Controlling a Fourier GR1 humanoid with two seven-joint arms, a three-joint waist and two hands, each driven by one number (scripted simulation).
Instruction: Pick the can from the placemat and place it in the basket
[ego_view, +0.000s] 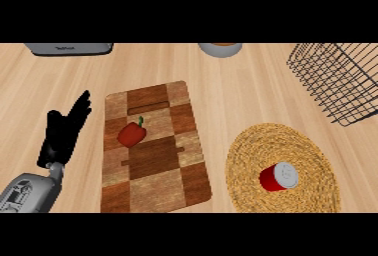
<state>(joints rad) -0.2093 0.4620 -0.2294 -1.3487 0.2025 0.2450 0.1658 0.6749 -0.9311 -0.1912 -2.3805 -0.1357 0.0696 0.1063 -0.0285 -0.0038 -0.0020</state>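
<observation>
A red can (278, 177) with a silver lid stands upright on the round woven placemat (251, 150) at the lower right. The black wire basket (341, 80) stands at the far right, beyond the placemat. My left hand (65, 131) rests at the left edge of the counter with its fingers straight and pointing up, well away from the can and holding nothing. My right hand does not show in the head view.
A checkered wooden cutting board (159, 165) lies in the middle with a red bell pepper (132, 134) on it. A grey appliance (69, 48) sits at the far left edge and a bowl (220, 49) at the far middle.
</observation>
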